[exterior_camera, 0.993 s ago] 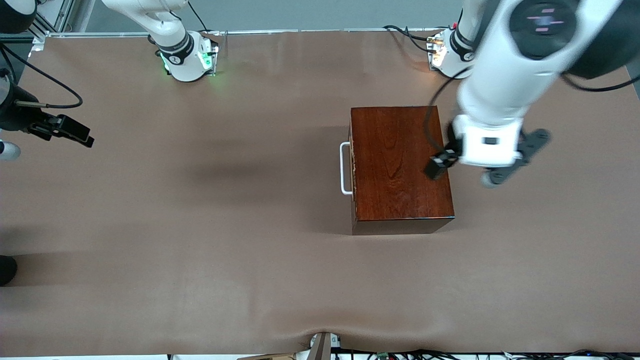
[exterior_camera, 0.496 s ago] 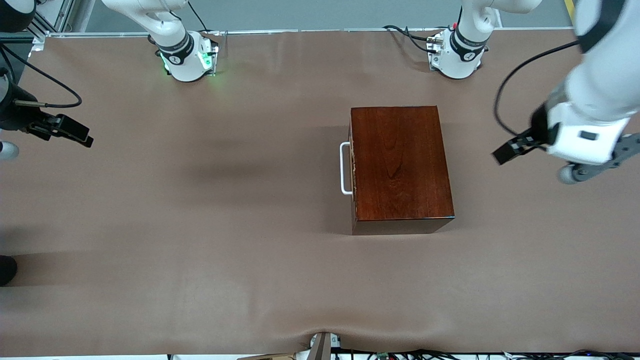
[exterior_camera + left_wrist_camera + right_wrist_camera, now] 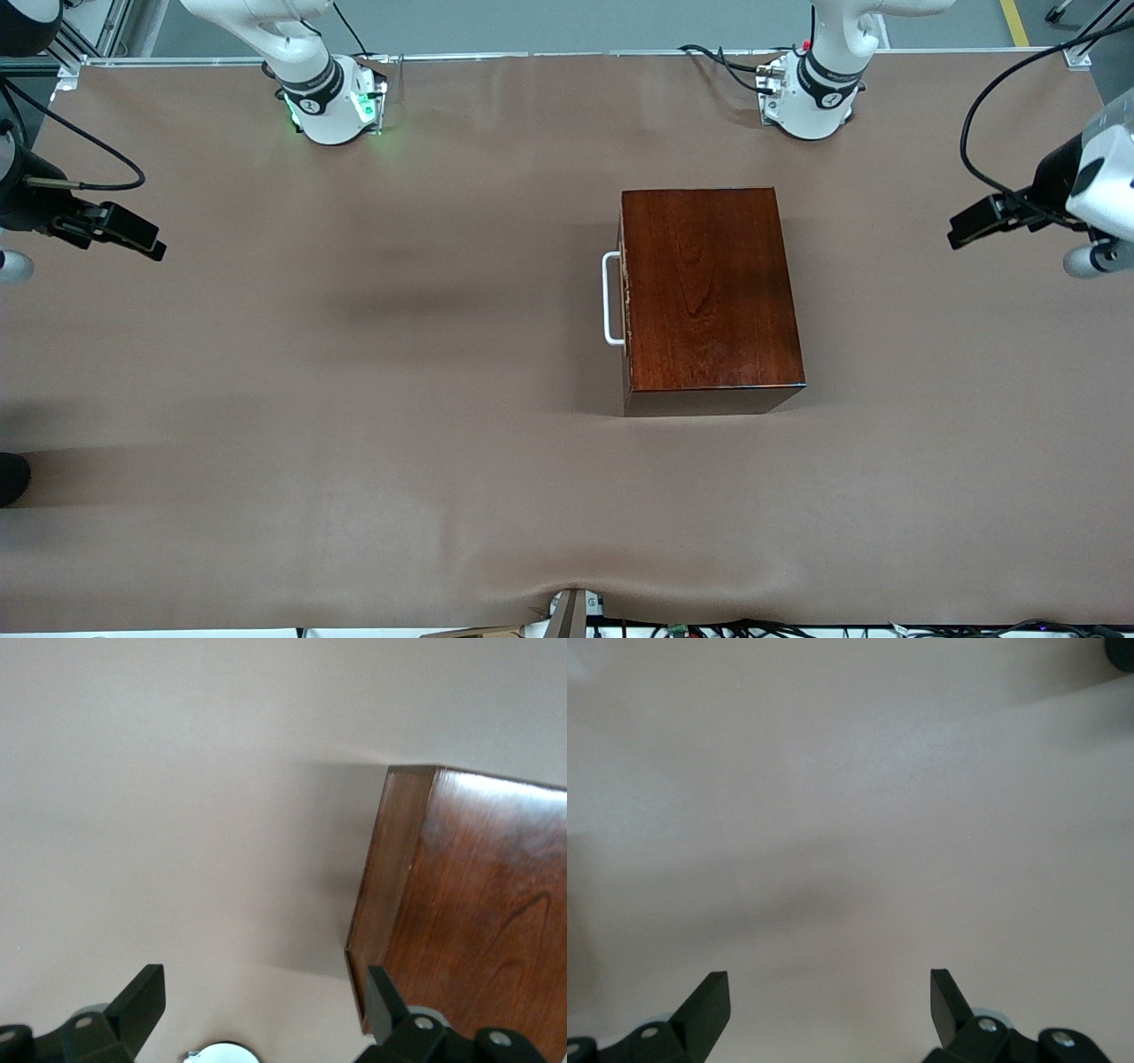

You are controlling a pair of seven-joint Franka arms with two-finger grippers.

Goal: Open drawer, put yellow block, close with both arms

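The dark reddish-brown wooden box (image 3: pixel 709 292) stands on the table nearer the left arm's end. Its drawer is pushed in flush, so only the drawer's white bar handle (image 3: pixel 611 299) shows, pointing toward the right arm's end. The yellow block is out of view. My left gripper (image 3: pixel 967 230) hangs over bare table at the left arm's end, apart from the box. It is open and empty (image 3: pixel 263 1005), with a corner of the box (image 3: pixel 478 921) beside it. My right gripper (image 3: pixel 142 241) waits over the table's edge at the right arm's end, open and empty (image 3: pixel 828 1001).
The brown table mat (image 3: pixel 354 399) stretches wide between the box and the right arm's end. The two arm bases (image 3: pixel 332 102) (image 3: pixel 811 97) stand along the edge farthest from the front camera. Cables (image 3: pixel 1001 106) trail from the left arm.
The left arm has swung away from the top of the box out to the left arm's end of the table. The right arm and the box have not moved.
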